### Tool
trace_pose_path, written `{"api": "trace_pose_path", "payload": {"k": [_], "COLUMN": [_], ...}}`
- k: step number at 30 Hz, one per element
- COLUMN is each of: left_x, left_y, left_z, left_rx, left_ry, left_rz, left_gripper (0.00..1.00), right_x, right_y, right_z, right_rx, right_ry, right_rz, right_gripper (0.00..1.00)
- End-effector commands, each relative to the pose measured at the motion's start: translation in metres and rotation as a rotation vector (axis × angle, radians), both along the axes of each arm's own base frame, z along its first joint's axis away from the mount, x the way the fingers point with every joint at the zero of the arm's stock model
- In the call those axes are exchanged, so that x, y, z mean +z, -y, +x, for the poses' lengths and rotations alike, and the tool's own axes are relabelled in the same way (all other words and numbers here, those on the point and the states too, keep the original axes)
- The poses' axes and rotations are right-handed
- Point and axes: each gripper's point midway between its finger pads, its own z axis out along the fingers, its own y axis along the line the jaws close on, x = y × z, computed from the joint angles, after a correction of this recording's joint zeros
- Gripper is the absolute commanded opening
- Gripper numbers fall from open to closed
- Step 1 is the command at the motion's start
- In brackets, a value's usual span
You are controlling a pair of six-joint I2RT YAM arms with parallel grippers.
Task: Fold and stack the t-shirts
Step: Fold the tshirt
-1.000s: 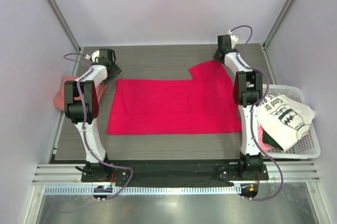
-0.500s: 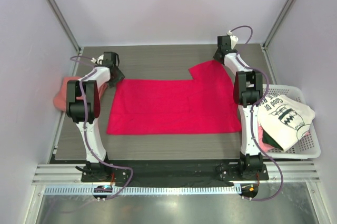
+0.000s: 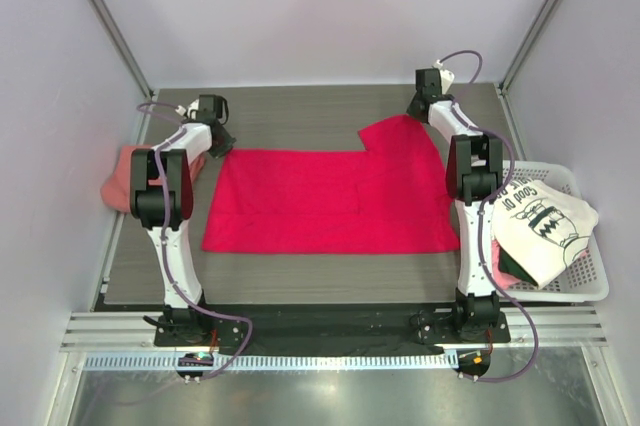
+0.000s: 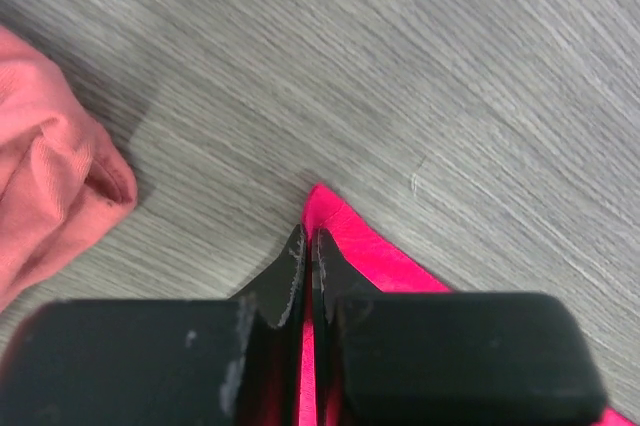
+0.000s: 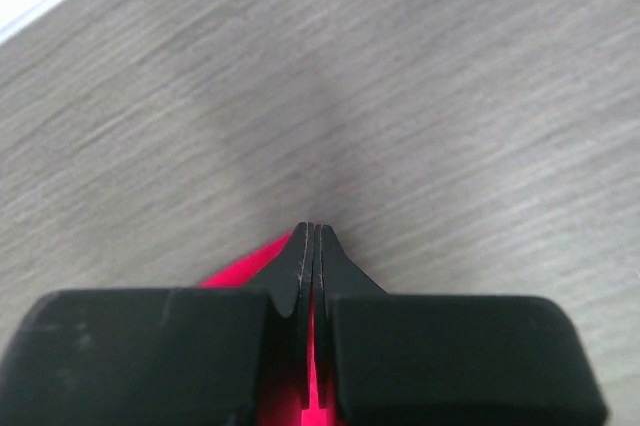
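Top external view: three shirts can be counted, and two tools. Nearest, to the right of the right tool [image 5: 315, 236] and closer in, one white cloth shirt with black print [image 3: 540, 221] lies heaped in a white plastic lattice basket [image 3: 592, 291]. One crimson-magenta cloth t-shirt [image 3: 330, 201] lies spread flat on the grey wood-grain surface [image 3: 300, 111] between the tools. One salmon-pink cloth shirt [image 3: 118, 176] lies crumpled left of the left tool [image 4: 308, 246], apart from it. The left tool is clamped on the crimson-magenta cloth t-shirt's far left corner, and the right tool is pinched on its far right corner.
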Motion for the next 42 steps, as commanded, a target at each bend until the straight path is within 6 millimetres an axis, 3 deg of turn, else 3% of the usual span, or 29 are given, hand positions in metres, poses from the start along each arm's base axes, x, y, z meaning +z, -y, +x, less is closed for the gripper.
{"api": "trace_pose_path", "payload": {"k": [1, 5, 10, 17, 20, 23, 26, 28, 36, 37, 42], "left_x": [0.012, 0.011, 0.013, 0.014, 0.011, 0.007, 0.006, 0.009, 0.015, 0.026, 0.039], "left_y": [-0.006, -0.007, -0.013, -0.008, -0.003, 0.001, 0.006, 0.006, 0.008, 0.008, 0.002], "left_z": [0.019, 0.019, 0.014, 0.017, 0.021, 0.024, 0.025, 0.027, 0.029, 0.033, 0.028], "left_rx": [0.011, 0.015, 0.038, 0.031, 0.018, 0.002, -0.016, -0.016, -0.045, -0.05, -0.046], "left_ry": [0.065, 0.061, 0.061, 0.09, 0.091, 0.087, 0.087, 0.101, 0.153, 0.194, 0.275], "left_rz": [0.034, 0.033, 0.005, -0.058, -0.08, -0.101, -0.12, -0.119, -0.121, -0.119, -0.081], "left_gripper": [0.0, 0.07, 0.22, 0.31, 0.31, 0.26, 0.14, 0.0, 0.0, 0.0, 0.0], "right_x": [0.065, 0.076, 0.074, 0.1, 0.103, 0.101, 0.101, 0.103, 0.118, 0.123, 0.127], "right_y": [0.003, 0.008, 0.008, 0.004, 0.001, -0.002, -0.004, -0.004, -0.01, -0.012, -0.01], "right_z": [-0.002, -0.006, -0.007, -0.011, -0.015, -0.015, -0.014, -0.015, -0.023, -0.025, -0.04], "right_rx": [-0.005, -0.012, -0.006, 0.026, 0.044, 0.055, 0.06, 0.065, 0.088, 0.099, 0.098], "right_ry": [0.09, 0.108, 0.108, 0.156, 0.164, 0.163, 0.163, 0.166, 0.18, 0.187, 0.178], "right_rz": [0.02, 0.022, 0.034, 0.05, 0.063, 0.071, 0.08, 0.081, 0.1, 0.11, 0.112], "right_gripper": [0.01, 0.01, 0.01, 0.01, 0.01, 0.01, 0.01, 0.01, 0.01, 0.01, 0.01]}}
